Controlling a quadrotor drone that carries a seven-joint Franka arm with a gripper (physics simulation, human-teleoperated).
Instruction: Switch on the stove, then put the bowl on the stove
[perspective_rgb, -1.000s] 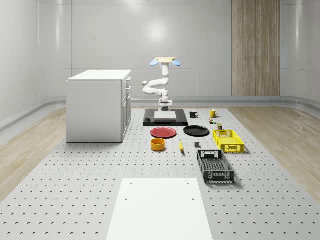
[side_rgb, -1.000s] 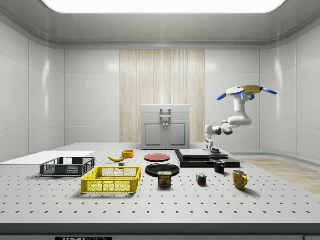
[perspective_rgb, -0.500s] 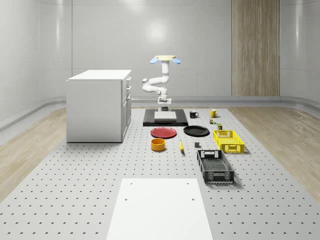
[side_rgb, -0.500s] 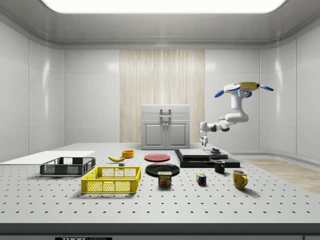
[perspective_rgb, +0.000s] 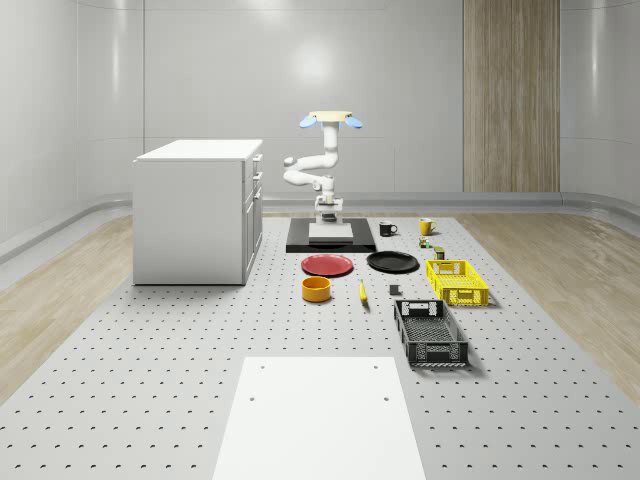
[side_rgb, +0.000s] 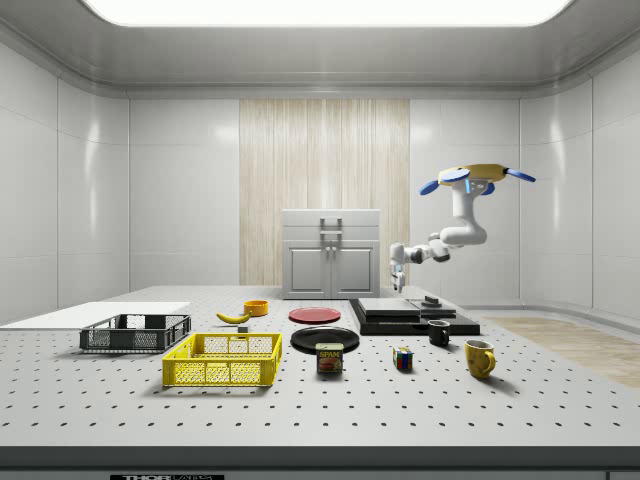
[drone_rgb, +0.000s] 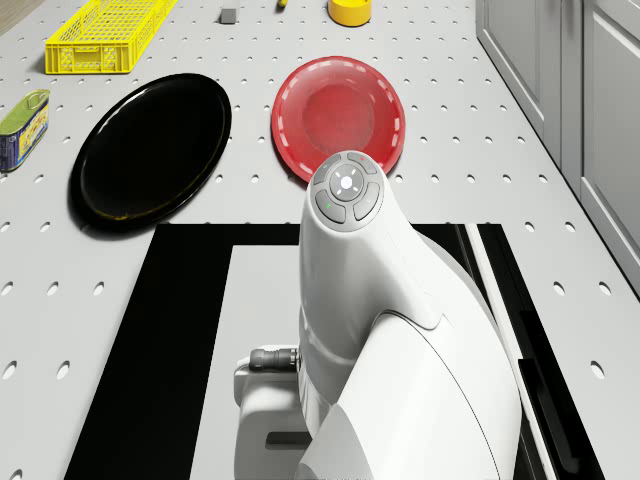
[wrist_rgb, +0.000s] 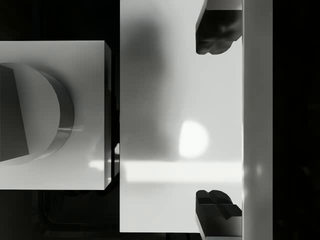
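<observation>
The stove (perspective_rgb: 330, 236) is a black base with a grey plate (drone_rgb: 262, 300), at the far end of the table; in the side view the stove (side_rgb: 412, 313) has a knob (side_rgb: 431, 300) on top. The orange bowl (perspective_rgb: 316, 289) sits on the table nearer the front, past the red plate; bowl (side_rgb: 256, 307). The drone (perspective_rgb: 329, 119) hovers above the stove's far side. My gripper (side_rgb: 397, 288) hangs a little above the grey plate, pointing down. In the wrist view the gripper (wrist_rgb: 217, 120) is open, nothing between the fingertips (wrist_rgb: 216, 30), with the round knob (wrist_rgb: 35, 117) off to one side.
A red plate (perspective_rgb: 327, 265) and a black plate (perspective_rgb: 392, 262) lie between stove and bowl. A white cabinet (perspective_rgb: 198, 210) stands at the whole-scene view's left. Yellow crate (perspective_rgb: 457, 281), black crate (perspective_rgb: 430, 332), banana (perspective_rgb: 362, 292), two mugs (perspective_rgb: 387, 229) and a can (side_rgb: 329, 358) sit to the right.
The drone and arm have shifted toward the side view's left. The gripper has lifted off the knob area and now hangs over the grey plate.
</observation>
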